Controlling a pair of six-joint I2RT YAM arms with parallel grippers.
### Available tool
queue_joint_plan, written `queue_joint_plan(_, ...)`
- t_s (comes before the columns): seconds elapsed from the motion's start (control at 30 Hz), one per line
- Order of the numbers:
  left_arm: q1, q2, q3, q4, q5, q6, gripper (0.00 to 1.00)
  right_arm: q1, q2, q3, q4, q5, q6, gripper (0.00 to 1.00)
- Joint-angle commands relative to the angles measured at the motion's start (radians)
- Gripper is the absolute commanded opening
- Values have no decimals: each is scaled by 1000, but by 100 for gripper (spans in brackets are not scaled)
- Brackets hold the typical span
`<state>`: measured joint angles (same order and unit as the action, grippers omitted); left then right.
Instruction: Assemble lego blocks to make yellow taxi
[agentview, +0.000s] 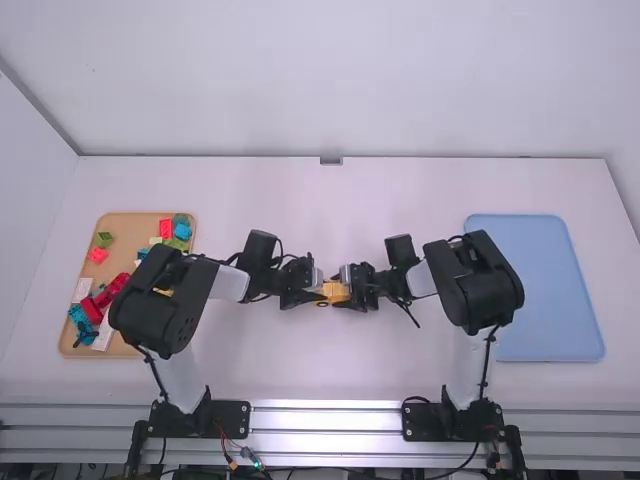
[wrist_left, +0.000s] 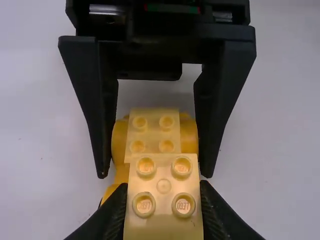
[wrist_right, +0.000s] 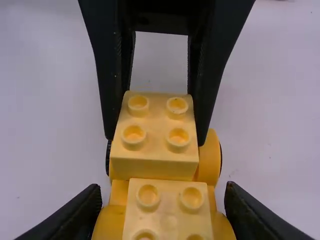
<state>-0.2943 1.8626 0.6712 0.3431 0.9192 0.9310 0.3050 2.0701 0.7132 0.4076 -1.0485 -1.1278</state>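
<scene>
In the high view my left gripper (agentview: 314, 291) and my right gripper (agentview: 349, 292) face each other over the yellow blocks (agentview: 334, 292). My left gripper (wrist_left: 164, 200) is shut on a yellow brick (wrist_left: 164, 227) with studs up, held over one end of a yellow wheeled base (wrist_right: 119, 192). Whether that brick is pressed fully down I cannot tell. A second yellow brick (wrist_right: 170, 210) sits between the wheels at the base's other end. There my right gripper (wrist_right: 164, 200) is shut on the base, one finger against each side.
At the left of the table, a tan tray (agentview: 125, 225) holds several loose blocks, red, green, teal and white, partly under the left arm. A blue tray (agentview: 545, 290) lies at the right, behind the right arm's elbow.
</scene>
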Motion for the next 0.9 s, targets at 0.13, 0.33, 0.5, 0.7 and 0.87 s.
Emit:
queue_joint_plan(0.13, -26, 23, -4, -2, -68, 0, 11, 36, 18, 6, -5, 40, -6, 55)
queue_joint_plan(0.33, -33, 23, -4, -2, -70, 0, 13, 36, 18, 6, -5, 35, -6, 55)
queue_joint_plan(0.5, -33, 23, -4, -2, -75, 0, 20, 36, 18, 6, -5, 31, -6, 55)
queue_joint_plan(0.7, -33, 23, -4, -2, -72, 0, 32, 36, 18, 6, -5, 32, -6, 55)
queue_joint_plan(0.87, -33, 23, -4, -2, -70, 0, 53, 36, 18, 6, -5, 32, -6, 55)
